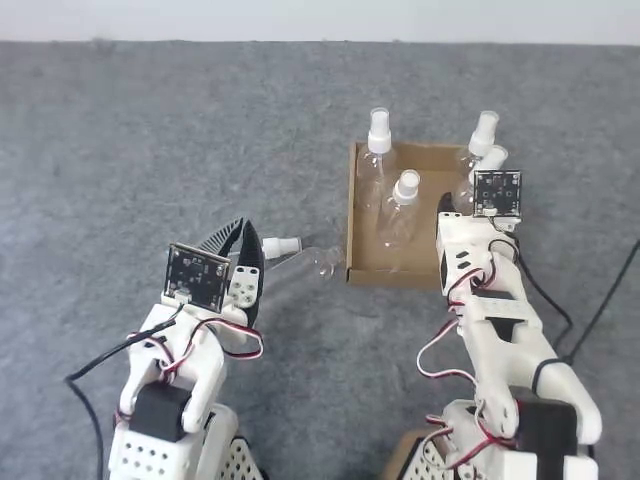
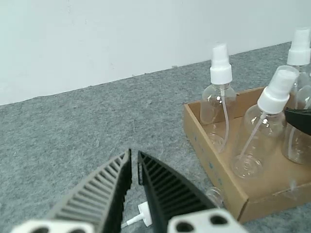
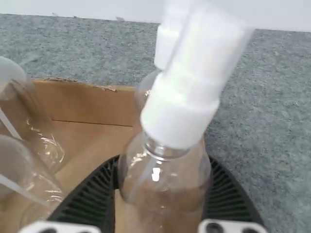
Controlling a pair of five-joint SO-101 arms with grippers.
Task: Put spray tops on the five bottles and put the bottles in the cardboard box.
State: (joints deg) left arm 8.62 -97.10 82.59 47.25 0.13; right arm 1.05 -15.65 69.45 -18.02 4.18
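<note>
The cardboard box point(image 1: 350, 225) holds three upright clear bottles with white spray tops: one at the back left point(image 1: 378, 150), one in the middle point(image 1: 403, 205) and one at the back right point(image 1: 481, 138). My right gripper point(image 3: 163, 206) is opening around another capped bottle point(image 3: 167, 174), which stands upright in the box's right side point(image 1: 490, 163). A further uncapped bottle point(image 1: 305, 257) lies on its side on the carpet just left of the box, its spray top loose beside it. My left gripper point(image 2: 134, 170) is shut and empty, hovering well above the carpet near that bottle's spray top point(image 2: 142, 215).
Grey carpet point(image 1: 150, 150) covers the table, with free room to the left and behind the box. The box's near wall point(image 2: 214, 160) stands close to the lying bottle. Cables trail by both arm bases.
</note>
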